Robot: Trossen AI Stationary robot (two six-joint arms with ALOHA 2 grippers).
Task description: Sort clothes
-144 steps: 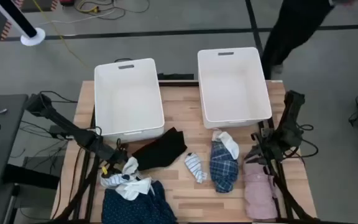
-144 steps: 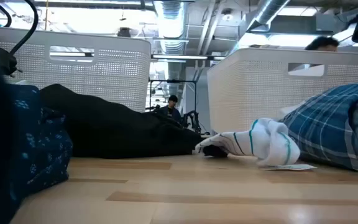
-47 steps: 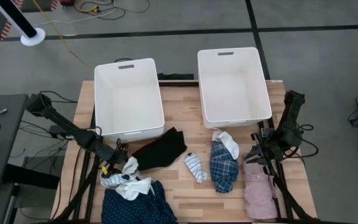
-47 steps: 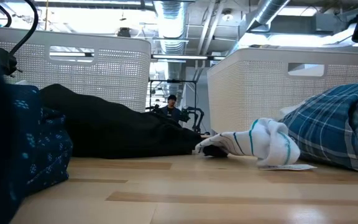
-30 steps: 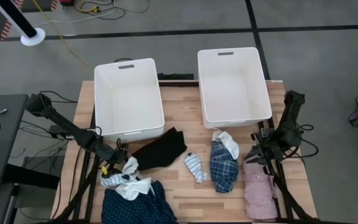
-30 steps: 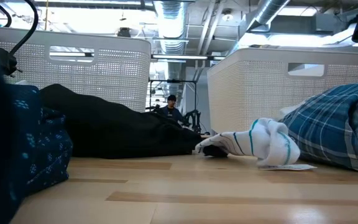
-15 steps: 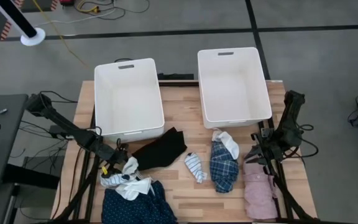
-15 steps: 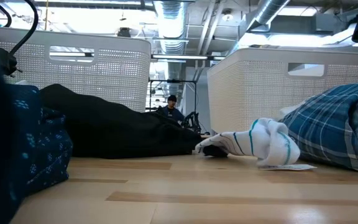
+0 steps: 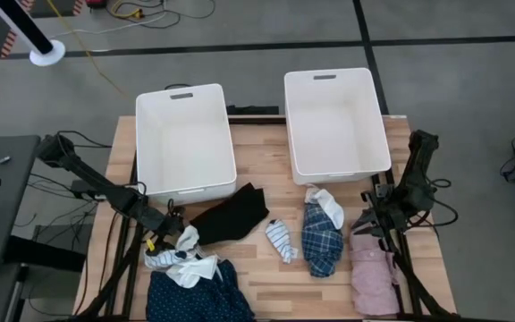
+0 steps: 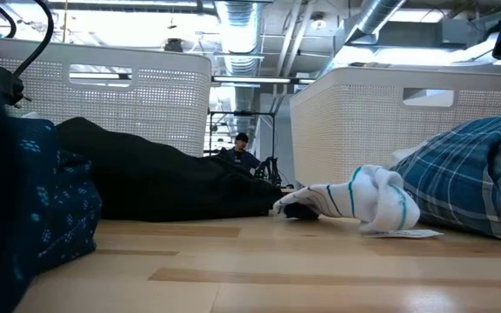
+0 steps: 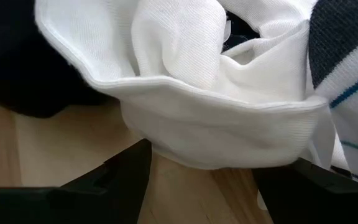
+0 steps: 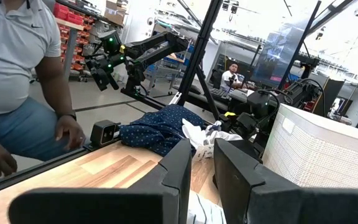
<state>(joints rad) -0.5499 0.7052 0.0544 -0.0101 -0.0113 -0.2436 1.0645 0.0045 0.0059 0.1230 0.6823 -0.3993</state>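
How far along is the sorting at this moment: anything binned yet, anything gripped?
Nothing looks sorted: both bins, left and right, show only white insides. Nothing is gripped. The left pincer is open at the white garment, fingers either side of its fold. The right pincer sits above the pink garment. Left to do: black, navy, striped, plaid, pink and white pieces, all on the table.

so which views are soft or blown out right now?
Low view: the navy patterned garment at the lens is blurred, ceiling lights blown out. Left wrist view: the white garment fills the upper middle, edges soft. Right wrist view: bright glare up top. High view: evenly lit, sharp.
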